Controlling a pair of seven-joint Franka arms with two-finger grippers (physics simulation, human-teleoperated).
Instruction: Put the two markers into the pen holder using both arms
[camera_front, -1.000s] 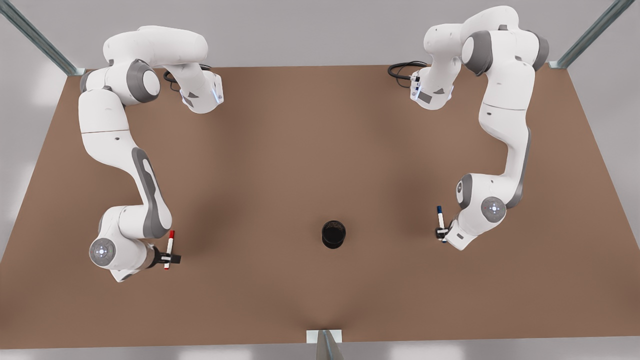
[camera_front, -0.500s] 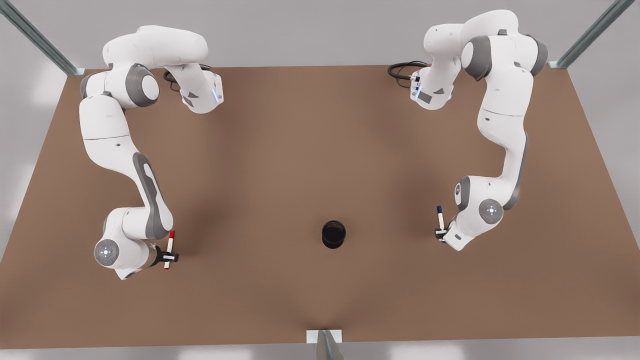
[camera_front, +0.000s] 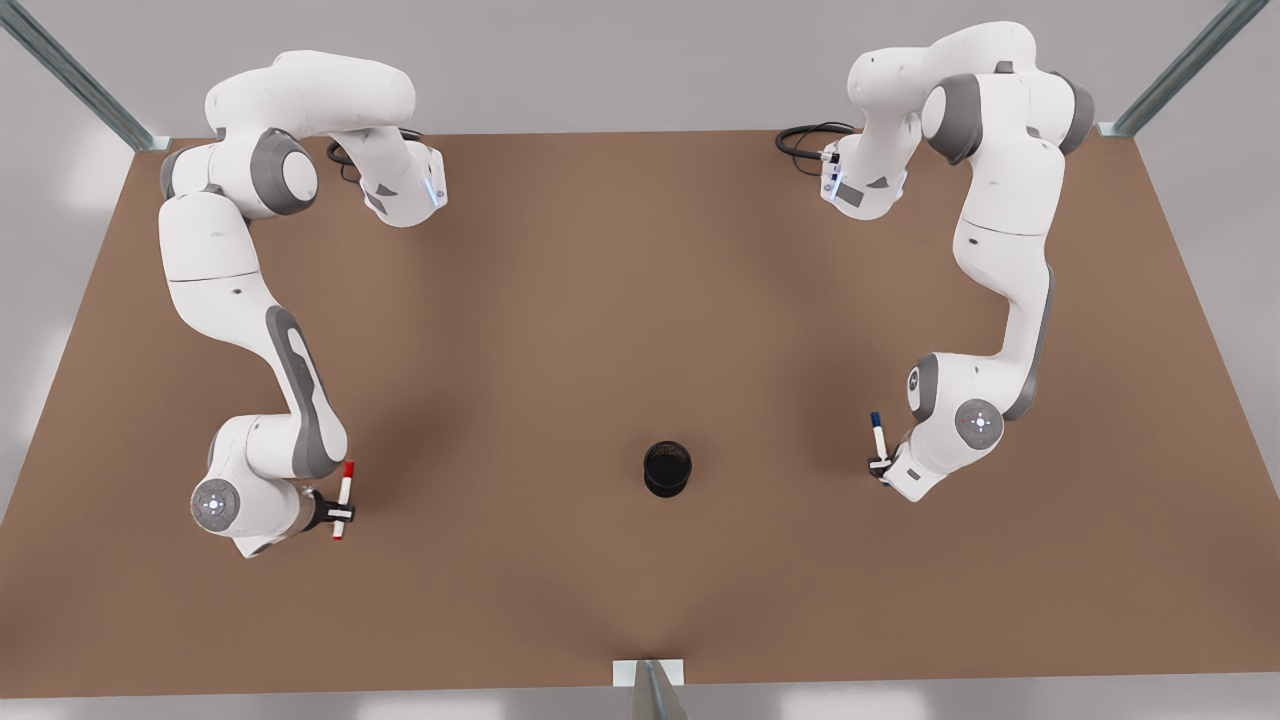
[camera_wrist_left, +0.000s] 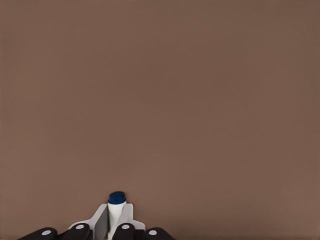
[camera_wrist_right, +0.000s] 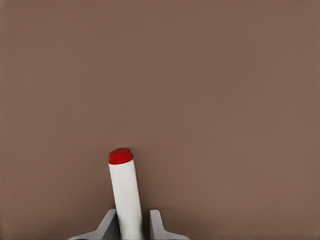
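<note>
Both end effectors grip markers above brown table (camera_front: 620, 300).

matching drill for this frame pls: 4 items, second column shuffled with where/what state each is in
1. red-capped white marker
2. blue-capped white marker
3. round black pen holder cup
4. black cable loop

A. held in the left gripper
B. far table edge, by an arm's base
C. standing free on the brown table, between the arms
D. held in the right gripper

Pairs: 1-D, 2-A, 3-C, 4-B
</note>
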